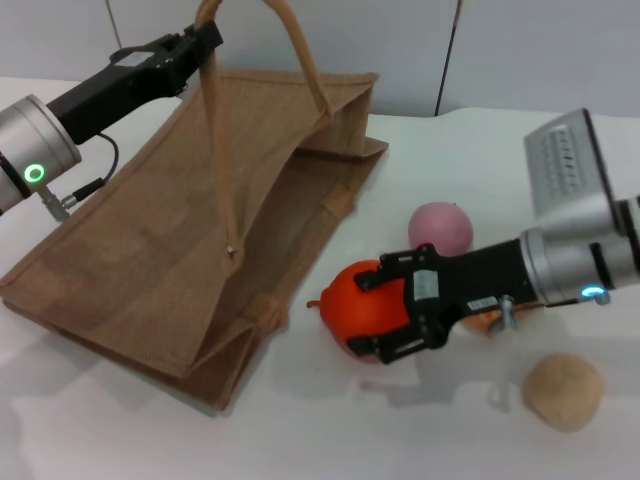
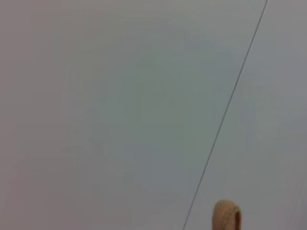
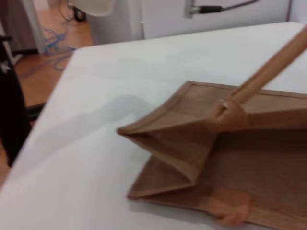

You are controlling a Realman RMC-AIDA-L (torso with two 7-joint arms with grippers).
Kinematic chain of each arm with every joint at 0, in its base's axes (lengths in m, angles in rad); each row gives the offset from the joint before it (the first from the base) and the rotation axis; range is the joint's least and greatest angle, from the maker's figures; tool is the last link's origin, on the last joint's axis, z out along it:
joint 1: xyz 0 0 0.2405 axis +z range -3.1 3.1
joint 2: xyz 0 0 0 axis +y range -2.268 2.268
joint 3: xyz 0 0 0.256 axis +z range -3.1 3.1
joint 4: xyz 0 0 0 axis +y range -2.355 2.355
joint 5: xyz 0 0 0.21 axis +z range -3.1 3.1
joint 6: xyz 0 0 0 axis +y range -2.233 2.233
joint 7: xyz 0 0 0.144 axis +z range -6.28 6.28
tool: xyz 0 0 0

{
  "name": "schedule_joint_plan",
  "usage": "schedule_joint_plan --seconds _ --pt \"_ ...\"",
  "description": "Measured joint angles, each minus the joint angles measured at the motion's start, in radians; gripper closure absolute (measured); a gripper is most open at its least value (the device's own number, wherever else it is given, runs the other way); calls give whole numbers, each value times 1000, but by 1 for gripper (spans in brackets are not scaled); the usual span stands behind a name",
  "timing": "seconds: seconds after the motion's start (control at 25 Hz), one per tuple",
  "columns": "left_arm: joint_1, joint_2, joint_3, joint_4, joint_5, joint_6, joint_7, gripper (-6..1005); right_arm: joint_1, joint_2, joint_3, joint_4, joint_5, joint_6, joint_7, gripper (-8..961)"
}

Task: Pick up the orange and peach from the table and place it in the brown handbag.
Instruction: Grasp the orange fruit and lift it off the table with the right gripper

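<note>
The orange (image 1: 348, 300) is glossy orange-red and sits in my right gripper (image 1: 365, 315), which is shut on it low over the table, just off the open mouth of the brown handbag (image 1: 150, 270). The bag lies on its side with its mouth toward the orange. My left gripper (image 1: 195, 45) is at the top left, shut on one loop handle (image 1: 212, 120) and holding it up. The pale pink peach (image 1: 440, 228) rests on the table just behind my right gripper. The right wrist view shows the bag's open mouth (image 3: 192, 158) and a raised handle (image 3: 268, 72).
A beige rough ball (image 1: 563, 390) lies at the front right. A small orange thing (image 1: 482, 322) shows partly behind my right wrist. The second handle (image 1: 300, 60) arches above the bag. A tip of handle (image 2: 227, 216) shows against the wall in the left wrist view.
</note>
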Motion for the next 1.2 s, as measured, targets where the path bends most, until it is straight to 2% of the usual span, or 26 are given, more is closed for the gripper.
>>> schedule_joint_plan --seconds 0.16,0.88,1.08,1.2 --pt "-1 0 0 0 -2 0 0 879 41 3 -4 60 0 111 2 164" --pt "1 3 0 0 -2 0 -1 879 56 4 -19 83 0 203 27 172" --pt "2 3 0 0 -1 0 -1 879 53 3 -19 80 1 208 29 409" --pt "2 3 0 0 -1 1 -1 879 51 3 -19 79 0 209 29 506"
